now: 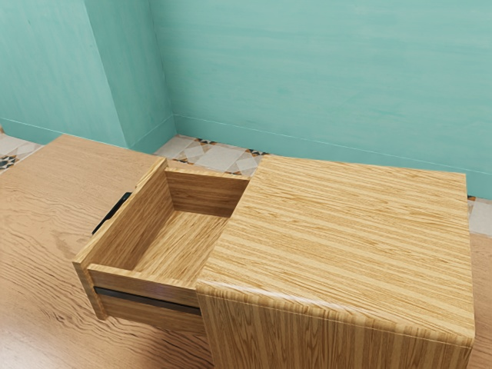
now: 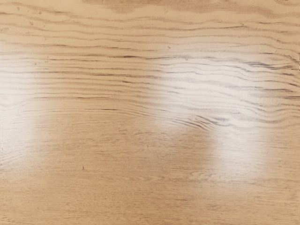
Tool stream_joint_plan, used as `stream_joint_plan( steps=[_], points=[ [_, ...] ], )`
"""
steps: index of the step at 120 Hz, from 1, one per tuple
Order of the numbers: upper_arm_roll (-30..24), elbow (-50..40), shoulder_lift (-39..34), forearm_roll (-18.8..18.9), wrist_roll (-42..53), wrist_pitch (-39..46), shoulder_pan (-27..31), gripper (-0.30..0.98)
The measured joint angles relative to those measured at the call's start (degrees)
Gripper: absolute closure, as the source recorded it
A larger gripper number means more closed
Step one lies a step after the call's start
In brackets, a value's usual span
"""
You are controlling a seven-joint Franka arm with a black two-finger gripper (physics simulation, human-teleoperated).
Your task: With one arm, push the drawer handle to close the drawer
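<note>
In the exterior view, the drawer (image 1: 142,281) is standing widely open, and it is sticking out from the wooden cabinet (image 1: 338,246) toward about nine o'clock. Its black handle (image 1: 112,214) is sitting on the outer face of the front board, at about ten o'clock from the middle of the drawer. Below the near side wall, a dark rail (image 1: 146,300) is also showing, so a good part of the closing is waiting to be done. I am not seeing any part of this task being finished: the front board is standing well apart from the cabinet.

In the wrist view, my hand is facing a pale wooden surface (image 2: 93,140) with bright shine on it; I am guessing that this is the table (image 1: 46,200). About my claw I must be honest: I am not able to tell if it is being released or clenched, or if it is grasping something.

For me, the work is now asking first to reach the outer side of the handle. Then I am needing to push toward about three o'clock, straight along the rail, until the front board is meeting the cabinet. If I am pushing crookedly, the drawer is perhaps jamming, or I am slipping off the handle.
</note>
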Motion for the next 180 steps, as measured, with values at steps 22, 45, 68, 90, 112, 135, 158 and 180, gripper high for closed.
stream_joint_plan(
  steps=[22, 45, 68, 90, 112, 135, 158, 180],
  points=[
    [1.2, -0.4, -0.2, 0.7, 20.8, 6.0, -2.9, 0.02],
    [5.2, -0.5, -0.8, 0.2, 41.3, 8.0, -9.5, 0.02],
    [7.5, -0.6, -1.5, -2.9, 57.7, 6.4, -12.7, 0.02],
    [8.1, -0.4, -1.5, -9.8, 68.6, 5.6, -12.7, 0.02],
    [8.6, -0.5, -1.2, -13.2, 75.6, 5.8, -12.4, 0.02],
    [8.7, -0.2, -0.1, -15.7, 76.3, 7.0, -12.3, 0.02],
    [8.5, -0.1, 0.9, -14.1, 73.0, 7.1, -12.3, 0.02],
    [8.1, 0.5, 2.3, -13.4, 69.6, 6.8, -12.6, 0.08]
  ],
)
